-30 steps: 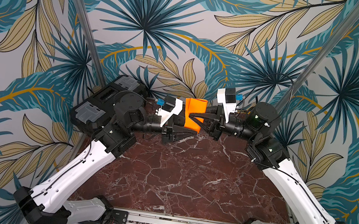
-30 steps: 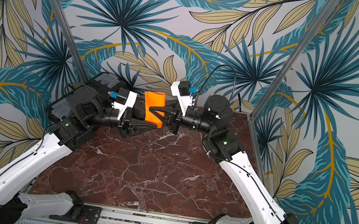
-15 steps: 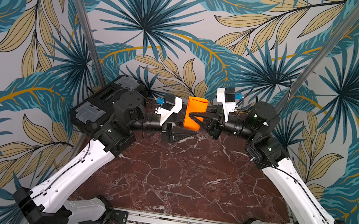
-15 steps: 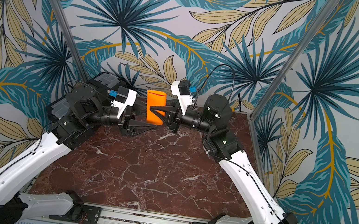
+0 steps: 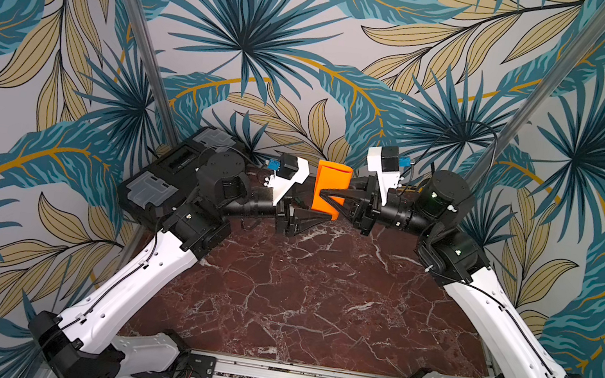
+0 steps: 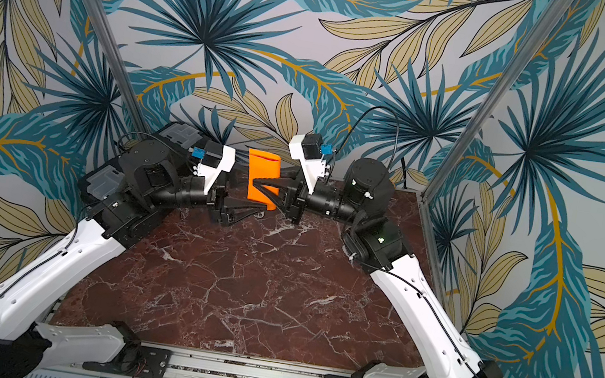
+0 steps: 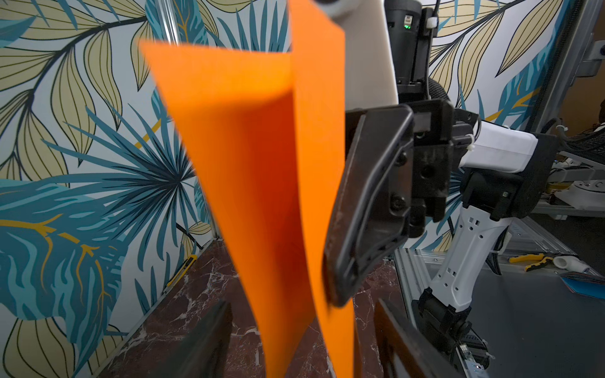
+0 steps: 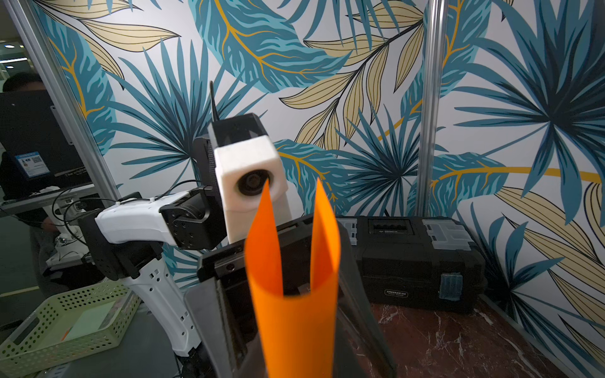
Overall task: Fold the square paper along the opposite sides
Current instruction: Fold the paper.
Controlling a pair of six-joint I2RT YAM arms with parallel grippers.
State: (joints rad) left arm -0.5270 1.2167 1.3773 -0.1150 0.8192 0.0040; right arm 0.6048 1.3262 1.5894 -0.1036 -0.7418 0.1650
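Over the far edge of the red-brown marble tabletop, the left gripper holds its fingers wide apart just beside the bright orange square paper. The paper is bent into a loose upright fold and pinched by the right gripper. A black plastic toolbox sits at the tabletop's far left corner.

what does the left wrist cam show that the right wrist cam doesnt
Only the left wrist view: the right arm and a side-on look at the right gripper shut on the paper. Only the right wrist view: a black toolbox, a green basket and the left arm with its camera. Both: the orange paper bent over with its two halves apart, the marble table and the leafy wall.
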